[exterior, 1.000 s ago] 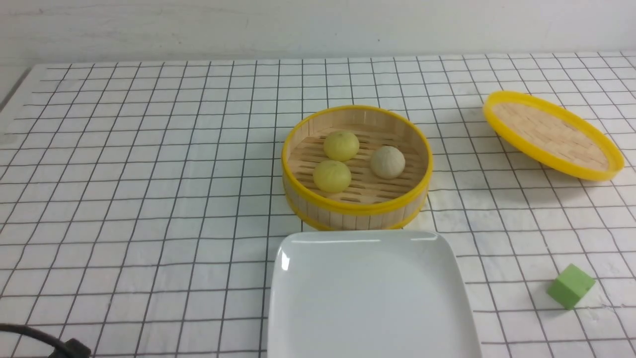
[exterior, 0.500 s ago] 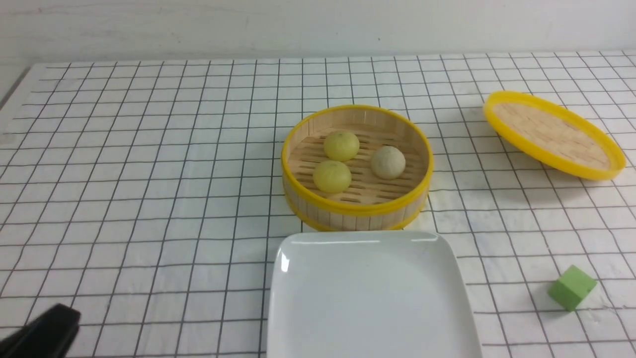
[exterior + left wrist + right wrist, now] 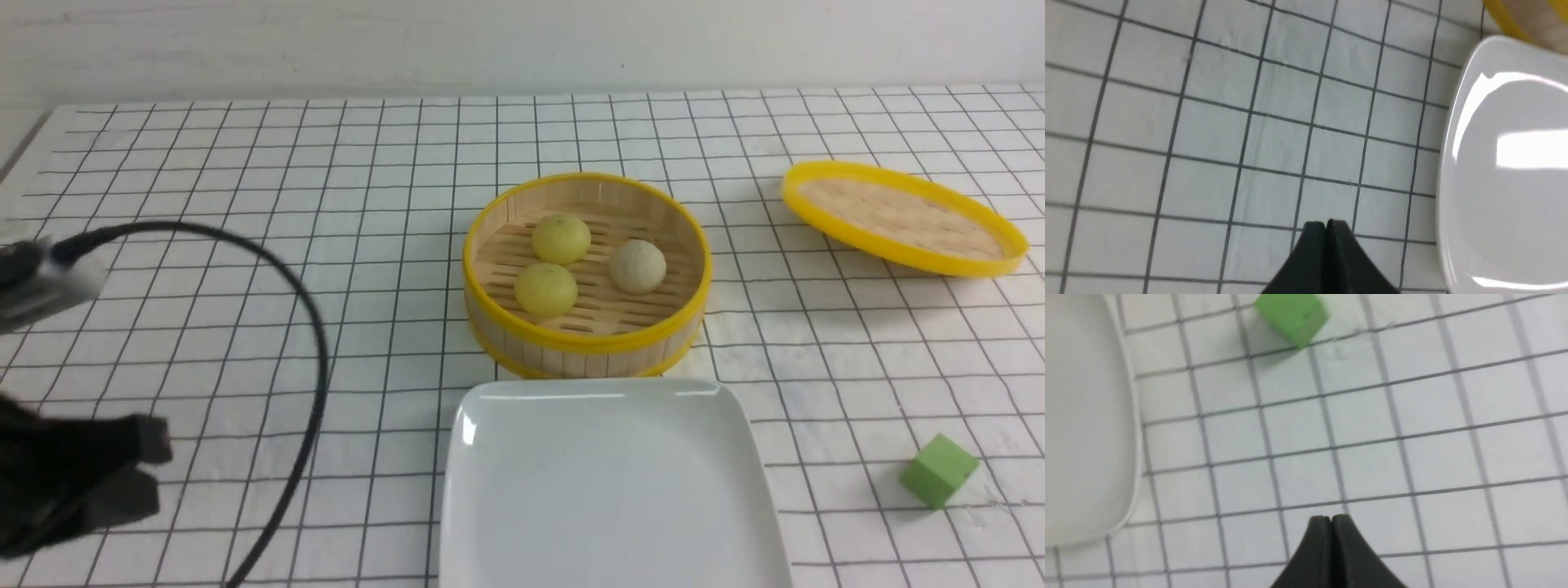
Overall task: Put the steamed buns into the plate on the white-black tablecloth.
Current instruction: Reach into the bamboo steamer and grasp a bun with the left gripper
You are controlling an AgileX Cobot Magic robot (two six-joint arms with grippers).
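Three steamed buns lie in a round bamboo steamer (image 3: 588, 341) at mid-table: two pale yellow ones (image 3: 561, 238) (image 3: 545, 288) and a beige-grey one (image 3: 637, 265). The white square plate (image 3: 608, 490) sits bare just in front of the steamer on the white-black tablecloth (image 3: 245, 245). My left gripper (image 3: 143, 465) hangs blurred at the near left, well left of the plate. In the left wrist view this gripper (image 3: 1325, 223) is shut and holds nothing, with the plate's rim (image 3: 1453, 163) beside it. My right gripper (image 3: 1331, 517) is shut and holds nothing, over bare cloth in front of the green cube (image 3: 1292, 314).
The yellow-rimmed woven lid (image 3: 902, 216) lies at the far right. A green cube (image 3: 938, 470) sits at the near right. A black cable (image 3: 314, 359) loops from the left arm over the cloth, left of the steamer.
My left arm has risen into view at the near left, trailing its cable. The lid at the far right has dropped from a steep tilt to lying flatter.
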